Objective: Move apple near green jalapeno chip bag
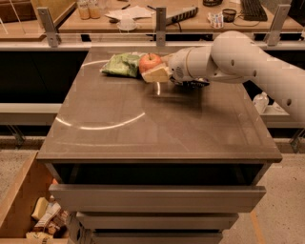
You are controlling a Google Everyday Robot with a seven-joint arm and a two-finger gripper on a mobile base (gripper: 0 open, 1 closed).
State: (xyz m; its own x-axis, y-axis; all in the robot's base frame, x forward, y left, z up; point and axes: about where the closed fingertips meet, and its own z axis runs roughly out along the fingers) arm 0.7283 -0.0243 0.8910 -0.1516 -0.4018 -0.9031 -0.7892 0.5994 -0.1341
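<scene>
The red-orange apple [150,62] sits between the pale fingers [157,74] of my gripper [153,66] at the far middle of the brown table [157,124]. The gripper is shut on the apple, low over the table. The green jalapeno chip bag [122,65] lies flat just left of the apple, its right end touching or nearly touching it. My white arm [238,59] reaches in from the right.
A rail with metal posts [160,19] runs behind the table, with a desk of bottles and papers [128,12] beyond. Drawers [157,198] are below the tabletop. A wooden box of snack packs [43,219] stands at the lower left.
</scene>
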